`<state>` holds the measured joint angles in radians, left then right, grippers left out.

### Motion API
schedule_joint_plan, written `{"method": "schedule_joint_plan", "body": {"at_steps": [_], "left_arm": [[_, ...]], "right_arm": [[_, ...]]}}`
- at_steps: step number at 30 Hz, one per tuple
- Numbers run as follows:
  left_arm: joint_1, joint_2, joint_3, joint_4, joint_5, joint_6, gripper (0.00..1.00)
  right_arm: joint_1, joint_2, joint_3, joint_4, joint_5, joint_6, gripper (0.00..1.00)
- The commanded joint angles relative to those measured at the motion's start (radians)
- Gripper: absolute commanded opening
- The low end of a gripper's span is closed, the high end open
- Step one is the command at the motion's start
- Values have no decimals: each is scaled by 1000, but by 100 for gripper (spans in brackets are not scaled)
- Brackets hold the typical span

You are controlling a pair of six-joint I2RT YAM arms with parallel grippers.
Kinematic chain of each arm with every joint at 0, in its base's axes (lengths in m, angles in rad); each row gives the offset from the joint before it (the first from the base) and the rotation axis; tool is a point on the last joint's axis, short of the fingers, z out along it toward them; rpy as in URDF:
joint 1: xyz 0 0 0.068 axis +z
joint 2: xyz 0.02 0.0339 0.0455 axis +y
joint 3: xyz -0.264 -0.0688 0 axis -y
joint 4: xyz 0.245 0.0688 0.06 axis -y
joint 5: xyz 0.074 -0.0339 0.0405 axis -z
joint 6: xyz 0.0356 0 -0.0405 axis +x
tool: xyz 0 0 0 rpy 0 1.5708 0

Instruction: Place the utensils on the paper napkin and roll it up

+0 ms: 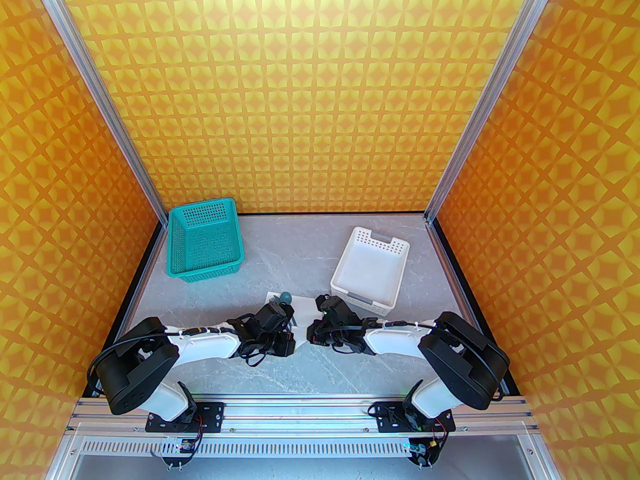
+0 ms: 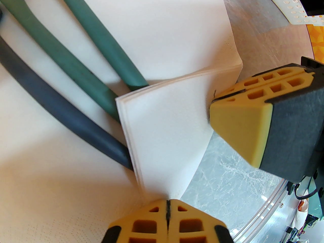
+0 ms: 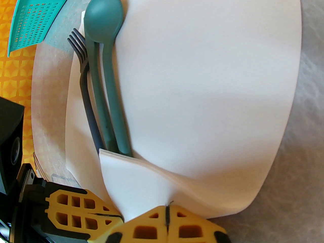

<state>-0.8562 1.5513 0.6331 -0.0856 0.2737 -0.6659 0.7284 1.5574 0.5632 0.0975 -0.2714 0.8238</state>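
The white paper napkin (image 3: 202, 85) lies flat on the table, its near corner folded up over the utensils' handle ends. On its left part lie a teal spoon (image 3: 103, 16), a dark fork (image 3: 78, 44) and a third teal handle (image 3: 97, 97), side by side. In the left wrist view the handles (image 2: 63, 59) run under the folded flap (image 2: 164, 135). My left gripper (image 2: 167, 202) is shut on that flap's edge. My right gripper (image 3: 167, 207) is shut on the same flap, close beside the left one (image 3: 111, 215). From above, both grippers (image 1: 291, 335) (image 1: 311, 330) meet over the napkin (image 1: 301, 305).
A teal perforated basket (image 1: 205, 240) stands at the back left. A white perforated tray (image 1: 370, 270) sits at the back right, close to the right wrist. Patterned orange walls close in the table on three sides.
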Motion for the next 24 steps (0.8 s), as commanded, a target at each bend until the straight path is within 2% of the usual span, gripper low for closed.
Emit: {"method": "schedule_joint_plan", "body": {"at_steps": [1, 24], "left_arm": [[8, 7, -38, -94, -54, -3, 0], [7, 0, -39, -99, -56, -2, 0]], "right_arm": [[-34, -5, 3, -56, 37, -41, 0], [-146, -33, -2, -107, 37, -115, 0]]}}
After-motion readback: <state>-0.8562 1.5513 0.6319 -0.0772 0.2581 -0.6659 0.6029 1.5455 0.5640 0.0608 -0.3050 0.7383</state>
